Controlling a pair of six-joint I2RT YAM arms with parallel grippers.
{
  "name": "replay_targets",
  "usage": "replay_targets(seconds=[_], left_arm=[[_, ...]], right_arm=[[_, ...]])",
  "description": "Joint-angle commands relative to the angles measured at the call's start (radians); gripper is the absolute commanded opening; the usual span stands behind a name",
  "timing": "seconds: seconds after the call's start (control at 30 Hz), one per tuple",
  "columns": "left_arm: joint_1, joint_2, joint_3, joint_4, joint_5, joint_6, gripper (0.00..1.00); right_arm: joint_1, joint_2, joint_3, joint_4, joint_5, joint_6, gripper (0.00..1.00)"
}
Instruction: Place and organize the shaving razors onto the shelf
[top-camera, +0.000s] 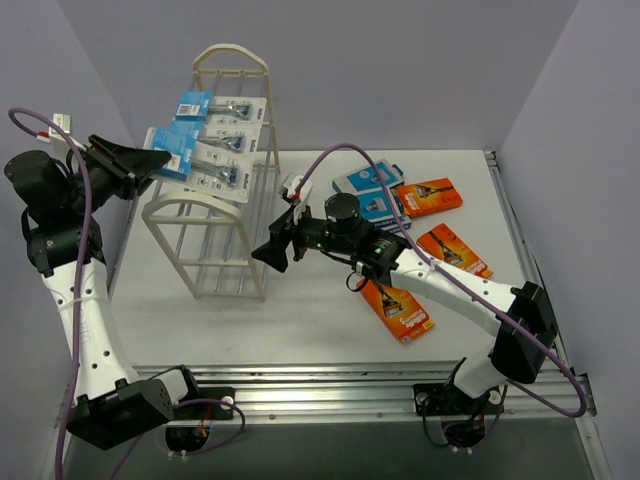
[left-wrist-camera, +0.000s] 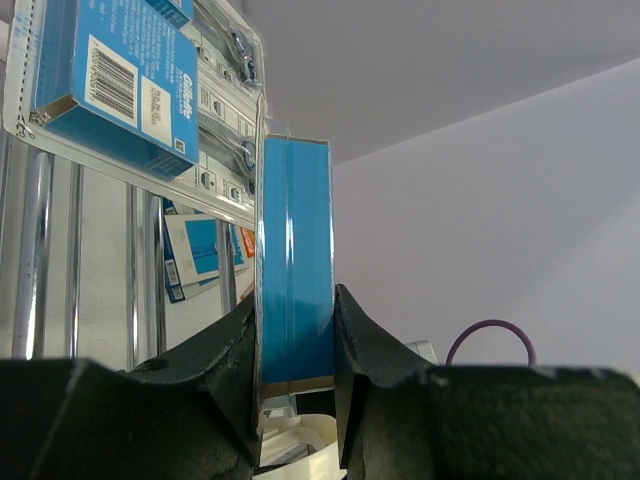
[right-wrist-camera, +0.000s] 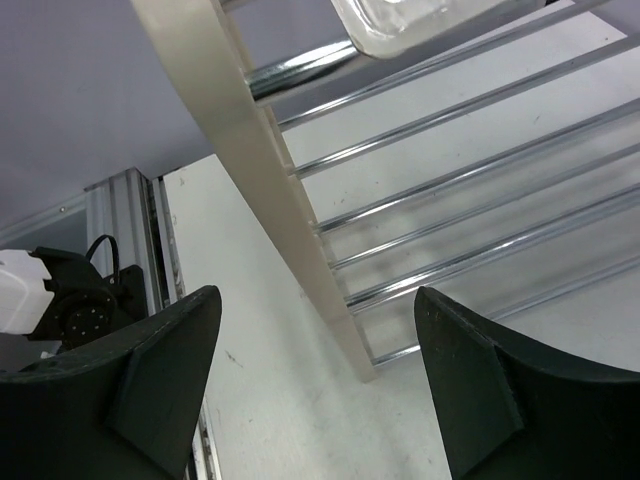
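**A:** Start big. Where's everything?

**B:** The shelf (top-camera: 196, 200) stands left of the middle of the table (top-camera: 300, 320), its long side running from the near edge toward the far edge. Its top tier already carries a row of carded razors (top-camera: 225, 140).

**A:** And the arms?

**B:** The left gripper (top-camera: 150, 160) is up at the shelf's left side, level with that top tier, clamped on a blue pack (left-wrist-camera: 295, 230). The pack sits edge-on between the fingers, its long axis pointing away from them toward the tier.

**A:** So the coming move is a short push onto the rods?

**B:** I'd say so. The carded razors lie just beside the pack, maybe touching; I can't tell. They're what could get shoved.

**A:** The other arm?

**B:** The right gripper (right-wrist-camera: 315, 310) has its fingers wide apart with nothing between them, well above the table beside the shelf's end frame (right-wrist-camera: 270, 180).

**A:** What's left loose?

**B:** Orange boxes (top-camera: 397, 308) and blue-and-white boxes (top-camera: 368, 192), toward the right edge of the table. The right arm is far nearer to those.
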Motion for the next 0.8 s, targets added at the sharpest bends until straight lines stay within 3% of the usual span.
replay_targets(seconds=[0.0, 0.77], left_arm=[[0.015, 0.003, 0.009, 0.015, 0.020, 0.041, 0.06], [0.071, 0.057, -0.032, 0.006, 0.062, 0.103, 0.32]], right_arm=[[-0.011, -0.043, -0.008, 0.028, 0.007, -0.007, 0.74], [-0.045, -0.051, -0.076, 0.050, -0.001, 0.011, 0.74]])
